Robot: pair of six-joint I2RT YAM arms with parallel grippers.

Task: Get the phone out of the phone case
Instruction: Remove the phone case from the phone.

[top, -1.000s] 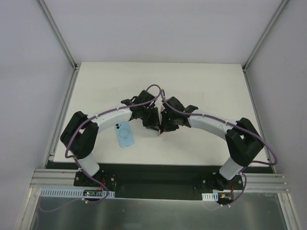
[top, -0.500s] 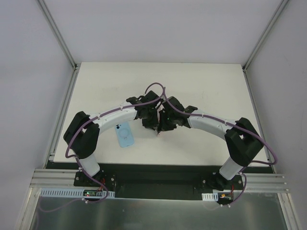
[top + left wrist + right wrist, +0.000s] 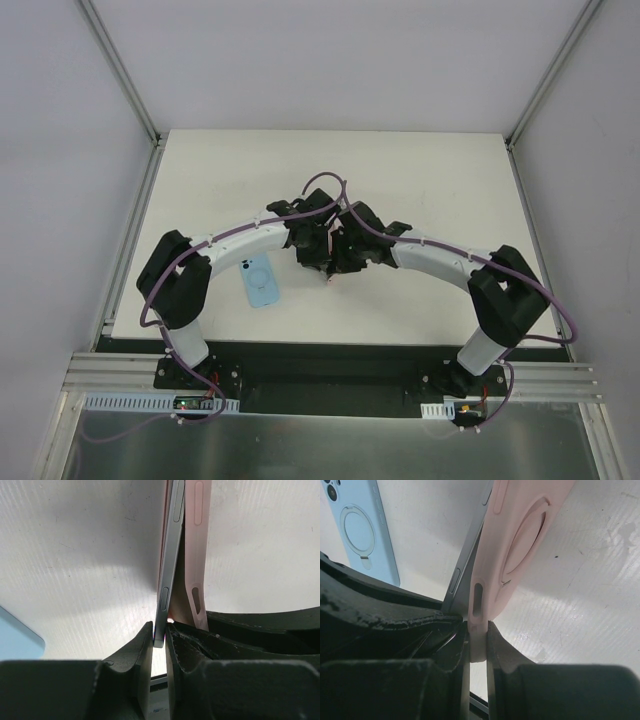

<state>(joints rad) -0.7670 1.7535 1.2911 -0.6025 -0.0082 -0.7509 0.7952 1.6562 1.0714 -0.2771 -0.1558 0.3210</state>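
Observation:
A dark grey phone (image 3: 170, 565) stands on edge, partly peeled out of a pink phone case (image 3: 196, 555). My left gripper (image 3: 160, 642) is shut on the phone's edge. My right gripper (image 3: 478, 645) is shut on the pink case's (image 3: 520, 535) edge, with the phone (image 3: 465, 570) leaning away to its left. In the top view both grippers (image 3: 318, 252) (image 3: 345, 255) meet at the table's middle, and only a sliver of the pink case (image 3: 328, 280) shows below them.
A light blue phone case with a ring (image 3: 259, 279) lies flat on the white table (image 3: 420, 180), left of the grippers; it also shows in the right wrist view (image 3: 362, 527). Grey walls and rails surround the table.
The left arm has shifted slightly to the right, toward the right gripper. Both grippers stay shut on phone and case.

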